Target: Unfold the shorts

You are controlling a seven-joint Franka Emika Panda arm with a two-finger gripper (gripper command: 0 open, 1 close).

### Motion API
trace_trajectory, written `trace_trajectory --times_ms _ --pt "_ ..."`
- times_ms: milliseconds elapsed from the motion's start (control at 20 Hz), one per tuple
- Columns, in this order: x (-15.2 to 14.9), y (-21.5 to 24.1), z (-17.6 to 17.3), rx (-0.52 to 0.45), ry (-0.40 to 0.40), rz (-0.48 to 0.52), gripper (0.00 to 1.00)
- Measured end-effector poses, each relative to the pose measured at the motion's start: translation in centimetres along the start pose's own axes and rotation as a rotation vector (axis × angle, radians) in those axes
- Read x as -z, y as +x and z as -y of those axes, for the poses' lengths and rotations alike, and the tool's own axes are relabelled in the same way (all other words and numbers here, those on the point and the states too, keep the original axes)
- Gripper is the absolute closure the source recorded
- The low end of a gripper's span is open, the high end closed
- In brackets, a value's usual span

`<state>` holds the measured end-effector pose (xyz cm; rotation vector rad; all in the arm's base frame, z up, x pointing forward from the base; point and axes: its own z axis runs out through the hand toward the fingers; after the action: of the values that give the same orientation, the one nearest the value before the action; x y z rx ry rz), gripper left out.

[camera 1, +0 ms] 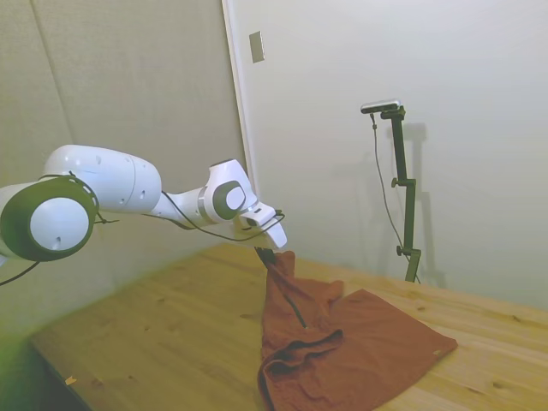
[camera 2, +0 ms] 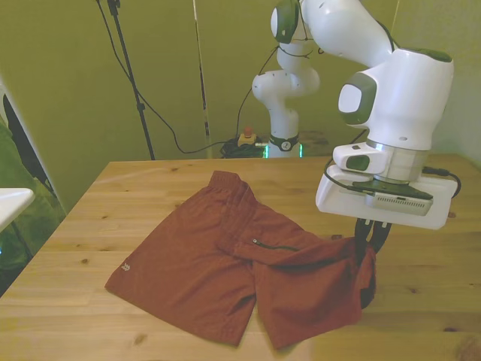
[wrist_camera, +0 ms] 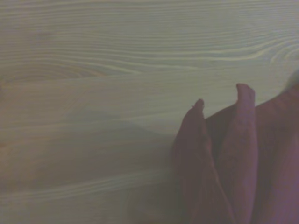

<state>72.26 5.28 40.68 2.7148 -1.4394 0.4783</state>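
The rust-red shorts (camera 2: 195,256) lie mostly spread on the wooden table (camera 2: 225,169), one leg flat at the front view's left. The other side is drawn up toward the front view's right. My gripper (camera 2: 373,235) is shut on that raised edge, just above the table. From the side view, the gripper (camera 1: 267,254) holds a corner of the shorts (camera 1: 368,342) up. The cloth slopes down from it, and a dark waistband edge curls near the table's front. The wrist view shows two upright folds of the shorts (wrist_camera: 233,154) against bare wood.
Bare wood of the table (camera 1: 171,325) stretches around the shorts. The table's edge runs left of the cloth in the front view. Green fabric (camera 2: 19,203) and a white object (camera 2: 11,199) sit off the front view's left edge.
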Motion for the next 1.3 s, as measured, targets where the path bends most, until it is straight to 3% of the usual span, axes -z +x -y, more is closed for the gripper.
trace_trajectory --times_ms 300,600,750,950,1150,1300 --pt "1.1 -0.6 0.8 0.012 0.006 0.000 0.00" --pt "5.3 0.2 0.1 0.005 0.025 -0.004 0.00" --pt "7.5 1.7 -3.0 0.022 0.004 0.005 0.00" --pt "8.2 5.5 -9.5 0.097 -0.036 0.019 0.00" --pt "6.7 9.8 -15.6 0.202 -0.054 0.032 0.00" --pt "4.5 11.6 -18.7 0.273 -0.016 0.078 0.00"
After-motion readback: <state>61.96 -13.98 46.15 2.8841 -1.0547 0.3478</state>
